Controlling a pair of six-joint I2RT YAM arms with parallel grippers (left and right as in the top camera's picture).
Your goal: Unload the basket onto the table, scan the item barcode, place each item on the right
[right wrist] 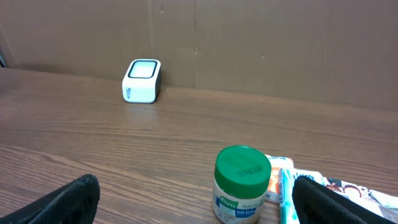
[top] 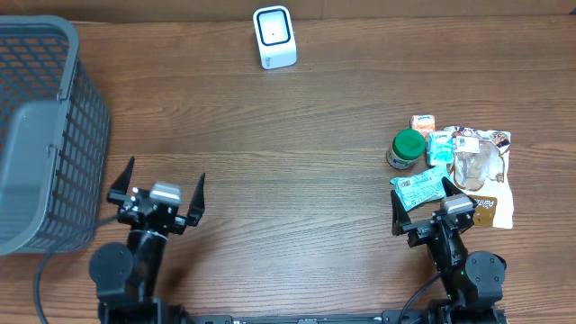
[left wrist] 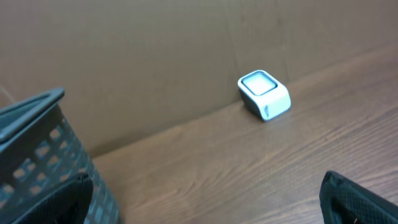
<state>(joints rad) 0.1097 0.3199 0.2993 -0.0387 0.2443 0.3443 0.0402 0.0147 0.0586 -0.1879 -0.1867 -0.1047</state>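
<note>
A white barcode scanner (top: pixel 274 36) stands at the table's far edge, also seen in the left wrist view (left wrist: pixel 264 94) and the right wrist view (right wrist: pixel 142 81). The items lie in a cluster at the right: a green-lidded jar (top: pixel 407 148), a teal packet (top: pixel 430 184), a small orange packet (top: pixel 422 121), a small teal packet (top: pixel 441 144) and a tan bag (top: pixel 481 175). My right gripper (top: pixel 421 191) is open just short of the jar (right wrist: pixel 242 183), over the teal packet's near end, holding nothing. My left gripper (top: pixel 166 171) is open and empty at the front left.
A grey mesh basket (top: pixel 40 135) fills the left edge, close beside my left gripper's outer finger (left wrist: pixel 37 199). A brown cardboard wall (right wrist: pixel 249 43) stands behind the scanner.
</note>
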